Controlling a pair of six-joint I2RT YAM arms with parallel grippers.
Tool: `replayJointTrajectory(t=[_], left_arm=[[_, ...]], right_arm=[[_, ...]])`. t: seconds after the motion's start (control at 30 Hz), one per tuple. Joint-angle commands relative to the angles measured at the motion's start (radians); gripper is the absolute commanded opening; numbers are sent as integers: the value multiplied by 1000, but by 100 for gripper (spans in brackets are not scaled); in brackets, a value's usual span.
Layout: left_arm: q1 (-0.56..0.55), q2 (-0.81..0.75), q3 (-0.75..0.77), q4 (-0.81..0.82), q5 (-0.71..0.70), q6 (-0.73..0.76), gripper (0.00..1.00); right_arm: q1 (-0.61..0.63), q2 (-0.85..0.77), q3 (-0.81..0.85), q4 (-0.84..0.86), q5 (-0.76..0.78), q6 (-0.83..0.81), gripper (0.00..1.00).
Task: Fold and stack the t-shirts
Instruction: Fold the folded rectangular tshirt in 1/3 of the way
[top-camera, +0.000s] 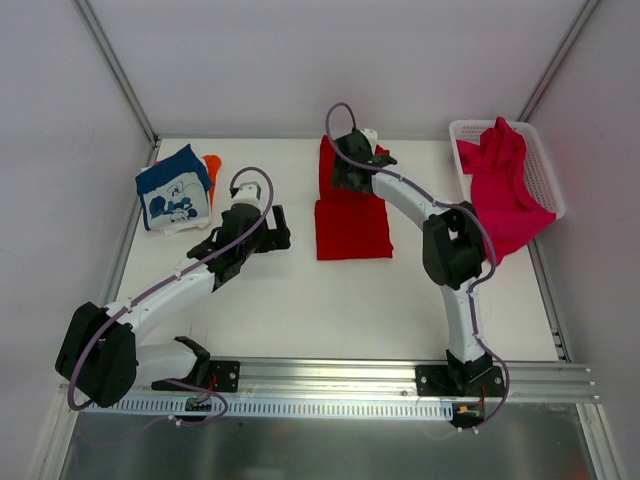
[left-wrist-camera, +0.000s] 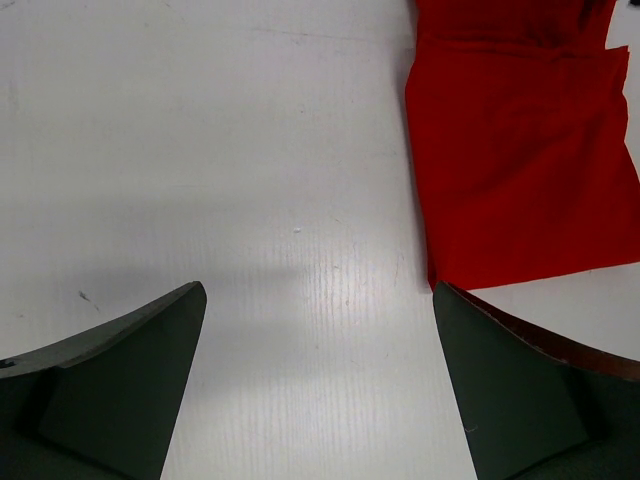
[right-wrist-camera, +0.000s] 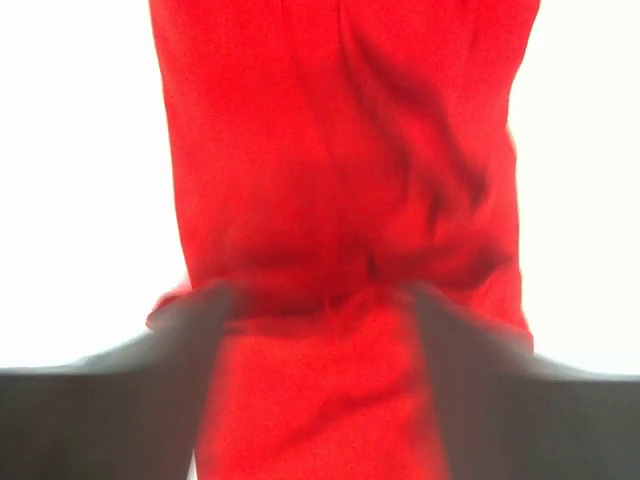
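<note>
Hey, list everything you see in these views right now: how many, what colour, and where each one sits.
plain red cloth t-shirt: one, bright red, flat at table centre.
navy cloth t-shirt with white cartoon print: one, navy and white, folded, far left.
orange cloth t-shirt: one, orange, under the navy one, only an edge showing.
magenta-pink cloth t-shirt: one, magenta, unfolded, spilling out of the basket.
white plastic mesh basket: one, white, far right corner.
white table: one, white.
left end effector: one, black, open, over bare table beside the red shirt.
right end effector: one, black, fingers apart over the red shirt's far end.
</note>
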Motion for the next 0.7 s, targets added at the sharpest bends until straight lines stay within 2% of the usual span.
replayJointTrajectory(t=[0.0, 0.03, 0.1, 0.17, 0.23, 0.27, 0.3, 0.33, 0.37, 0.4, 0.47, 0.53, 0.67], left_arm=[[7, -2, 22, 24, -3, 25, 99], [7, -2, 22, 22, 7, 25, 99], [7, -6, 23, 22, 23, 15, 99], [7, -18, 16, 24, 58, -9, 99], [7, -17, -3, 39, 82, -27, 99], [7, -8, -11, 51, 110, -47, 99], [5, 1, -18, 63, 124, -60, 99], [7, 12, -35, 94, 145, -82, 99], [5, 31, -49, 125, 212, -92, 99], [7, 41, -66, 172, 254, -103, 99], [7, 75, -144, 357, 389, -161, 99], [5, 128, -208, 521, 449, -236, 99], [2, 235, -259, 689, 536, -328, 99]], right_arm=[[-18, 57, 152, 41, 109, -69, 90], [-24, 79, 181, 54, 134, -82, 98], [-55, 131, 284, 35, 131, -119, 99], [-84, 114, 284, -51, 90, -84, 100], [-92, -22, 144, -9, 71, -54, 99], [-93, -85, -56, 31, 63, -28, 100], [-96, -214, -161, 74, 59, -18, 99], [-95, -277, -263, 160, 53, -9, 100], [-98, -335, -437, 194, 34, 11, 100], [-96, -430, -508, 215, 13, 20, 99], [-96, -510, -625, 252, -53, 43, 100], [-98, -609, -759, 257, -96, 62, 100], [-96, -771, -961, 291, -102, 114, 99]])
